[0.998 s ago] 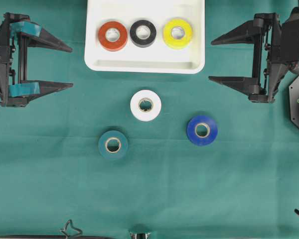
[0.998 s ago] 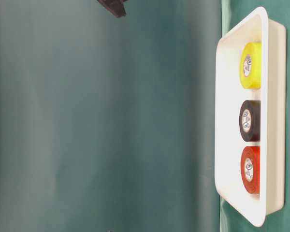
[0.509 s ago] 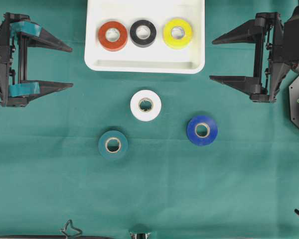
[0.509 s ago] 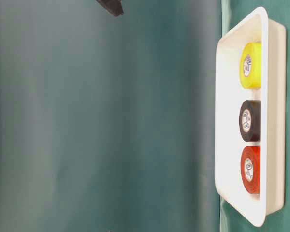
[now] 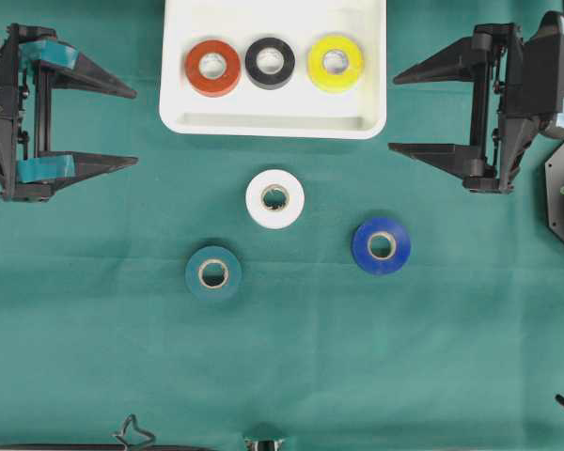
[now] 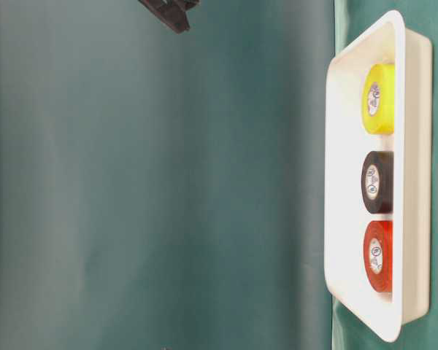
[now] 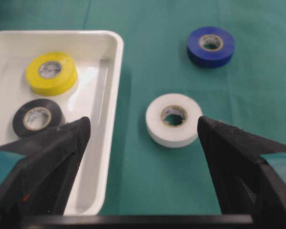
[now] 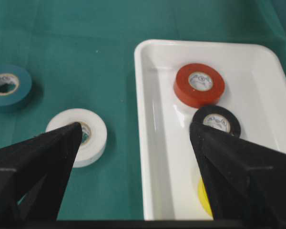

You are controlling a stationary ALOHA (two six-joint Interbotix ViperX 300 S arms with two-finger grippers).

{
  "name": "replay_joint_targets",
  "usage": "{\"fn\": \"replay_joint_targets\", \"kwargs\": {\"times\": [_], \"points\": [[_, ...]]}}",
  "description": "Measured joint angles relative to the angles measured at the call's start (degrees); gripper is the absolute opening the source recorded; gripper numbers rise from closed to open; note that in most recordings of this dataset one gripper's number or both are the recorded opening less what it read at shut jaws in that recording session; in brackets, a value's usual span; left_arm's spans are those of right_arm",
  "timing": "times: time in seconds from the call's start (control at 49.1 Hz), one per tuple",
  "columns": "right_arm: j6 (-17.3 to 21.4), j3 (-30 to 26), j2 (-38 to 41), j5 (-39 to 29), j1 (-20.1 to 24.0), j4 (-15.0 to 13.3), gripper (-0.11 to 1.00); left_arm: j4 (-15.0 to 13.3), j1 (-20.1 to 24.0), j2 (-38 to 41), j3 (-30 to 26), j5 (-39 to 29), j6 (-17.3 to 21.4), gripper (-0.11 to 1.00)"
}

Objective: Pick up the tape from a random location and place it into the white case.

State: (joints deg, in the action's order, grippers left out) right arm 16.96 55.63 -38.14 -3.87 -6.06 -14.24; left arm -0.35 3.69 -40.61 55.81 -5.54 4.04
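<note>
The left gripper (image 5: pixel 122 127) hangs with its jaws spread wide and nothing between them; teal tape wraps its fingers (image 5: pixel 39 169). The right gripper (image 5: pixel 404 111) is likewise spread and empty. Ahead of both, between them, sits the white case (image 5: pixel 273 122), holding a red roll (image 5: pixel 212 67), a black roll (image 5: pixel 270 62) and a yellow roll (image 5: pixel 335 62) in a row. Small print on their core labels is too fine to read. Nearer the front, on the green cloth (image 5: pixel 282 376), lie a white roll (image 5: pixel 274 198), a blue roll (image 5: pixel 381 245) and a teal roll (image 5: pixel 213 272), all apart.
</note>
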Motion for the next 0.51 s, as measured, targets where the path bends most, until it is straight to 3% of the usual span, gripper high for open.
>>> {"fn": "replay_joint_targets", "kwargs": {"times": [0.509], "points": [[-0.09, 0.00, -2.02, -3.34, 0.79, 0.00, 0.89, 0.00, 0.00, -1.76, 0.62, -1.05, -0.09, 0.96]]}}
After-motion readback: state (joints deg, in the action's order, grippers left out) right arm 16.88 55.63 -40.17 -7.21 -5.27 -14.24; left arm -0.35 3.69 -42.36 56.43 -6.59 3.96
